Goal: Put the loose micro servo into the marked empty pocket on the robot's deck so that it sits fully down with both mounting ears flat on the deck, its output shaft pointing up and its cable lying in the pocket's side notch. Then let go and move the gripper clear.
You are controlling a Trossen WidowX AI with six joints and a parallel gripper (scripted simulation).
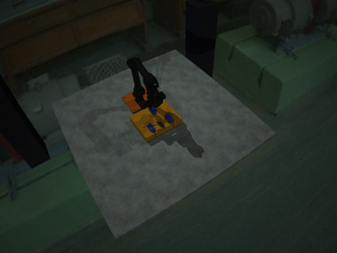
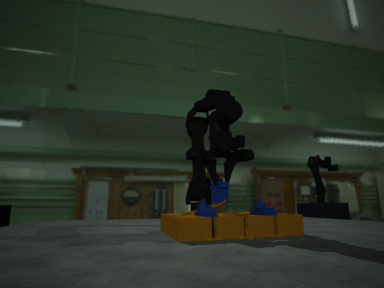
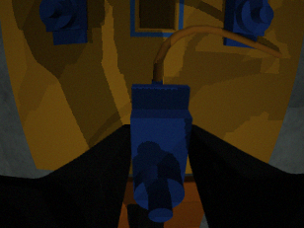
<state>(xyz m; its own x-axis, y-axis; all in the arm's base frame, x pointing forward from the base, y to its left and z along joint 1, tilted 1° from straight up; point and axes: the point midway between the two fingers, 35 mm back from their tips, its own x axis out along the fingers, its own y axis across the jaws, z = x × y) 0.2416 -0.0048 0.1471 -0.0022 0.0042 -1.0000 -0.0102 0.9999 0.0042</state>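
Overhead, dim green workshop, mottled grey table (image 1: 191, 169).

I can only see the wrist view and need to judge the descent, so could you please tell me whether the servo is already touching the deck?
Observer: No. In the exterior view the held servo hangs above the orange deck, clamped in the gripper.
Operator: Thank you. Is its shaft pointing up?
Observer: The exterior view shows a small nub on top of it, so apparently yes.
Operator: Where is it over the deck?
Observer: The top view puts it near the deck's arm-side edge, short of the empty pocket.
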